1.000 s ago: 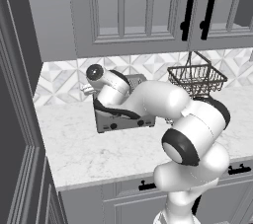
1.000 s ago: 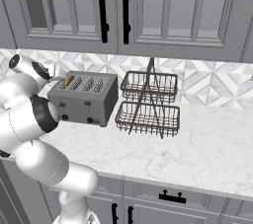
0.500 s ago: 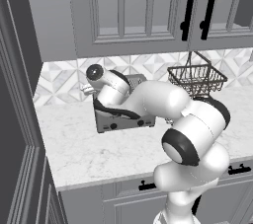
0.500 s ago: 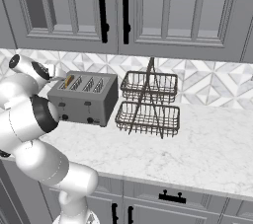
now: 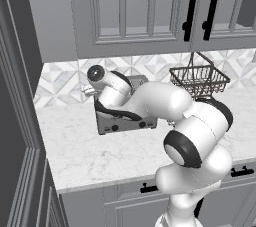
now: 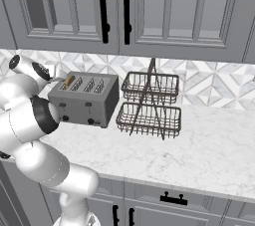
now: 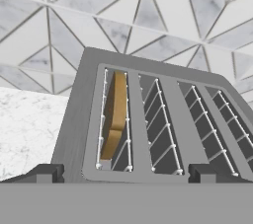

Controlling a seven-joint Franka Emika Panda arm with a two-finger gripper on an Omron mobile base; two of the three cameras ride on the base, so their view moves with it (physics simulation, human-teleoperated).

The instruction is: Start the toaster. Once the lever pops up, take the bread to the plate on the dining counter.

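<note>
Nothing moved since the earlier frames; end effector parked over toaster, waiting for the lever to pop up.
Left base view: arm bent over toaster (image 5: 125, 121) on tabletop (image 5: 90, 156). Right base view: bread (image 6: 69, 81) in leftmost slot, wire baskets (image 6: 149, 105) beside toaster. Hand view: end effector (image 7: 122, 173) wide open, empty, just above the slots; bread seated low. Pop-up and carry to plate remain, as I judge.

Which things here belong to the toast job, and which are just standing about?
Part of the job:
- toaster
- bread, sitting in the toaster's end slot
- gripper, open above the toaster

Just standing about:
- two-tier wire baskets beside the toaster
- upper cabinets
- tiled backsplash
</note>
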